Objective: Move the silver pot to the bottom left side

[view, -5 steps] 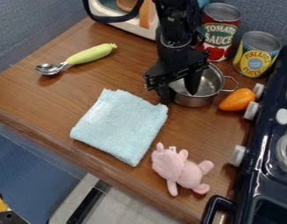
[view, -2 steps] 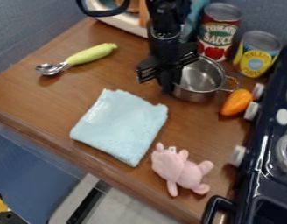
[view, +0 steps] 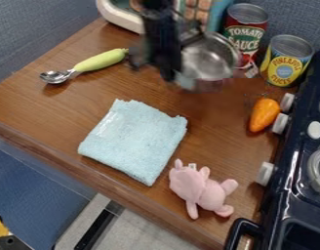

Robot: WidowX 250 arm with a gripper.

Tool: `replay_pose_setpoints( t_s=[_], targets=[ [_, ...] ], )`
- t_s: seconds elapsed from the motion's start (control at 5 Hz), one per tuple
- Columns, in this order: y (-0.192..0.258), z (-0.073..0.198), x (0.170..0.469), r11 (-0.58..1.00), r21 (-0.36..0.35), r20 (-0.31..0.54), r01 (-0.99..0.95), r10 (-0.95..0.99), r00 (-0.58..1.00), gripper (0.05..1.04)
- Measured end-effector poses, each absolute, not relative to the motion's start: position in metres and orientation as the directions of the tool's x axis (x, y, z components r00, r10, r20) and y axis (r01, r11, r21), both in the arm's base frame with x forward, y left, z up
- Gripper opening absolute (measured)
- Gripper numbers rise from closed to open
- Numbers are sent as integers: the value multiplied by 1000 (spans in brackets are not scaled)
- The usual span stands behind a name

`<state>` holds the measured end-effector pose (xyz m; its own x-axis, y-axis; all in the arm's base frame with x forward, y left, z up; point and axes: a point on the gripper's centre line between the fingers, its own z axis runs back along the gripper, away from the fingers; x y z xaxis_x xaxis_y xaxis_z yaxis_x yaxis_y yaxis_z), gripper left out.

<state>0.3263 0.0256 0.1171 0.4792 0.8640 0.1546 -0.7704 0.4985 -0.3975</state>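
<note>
Silver pot (view: pixel 213 57) — near two labelled cans (view: pixel 285 68)

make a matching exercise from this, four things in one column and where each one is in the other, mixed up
1. silver pot
2. orange carrot
3. pink plush toy
4. green-handled scoop

A. beside the stove's knobs
B. at the gripper, near the tomato sauce can
C. left of the cans, beyond the blue cloth
D. nearest the camera of the four

1-B, 2-A, 3-D, 4-C
</note>
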Motion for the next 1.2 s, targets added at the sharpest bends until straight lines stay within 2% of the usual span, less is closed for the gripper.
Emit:
replay_pose_setpoints(
  t_s=[0.2,0.4,0.8,1.0,1.2],
  targets=[
    [39,129,301,506,-384,158,-772,860,485,74],
    [69,129,266,461,-337,166,-821,887,431,74],
    [112,104,212,383,-223,168,-896,921,352,74],
    [135,87,200,340,-172,170,-924,935,312,73],
    [151,67,199,325,-157,164,-932,940,300,73]
  ],
)
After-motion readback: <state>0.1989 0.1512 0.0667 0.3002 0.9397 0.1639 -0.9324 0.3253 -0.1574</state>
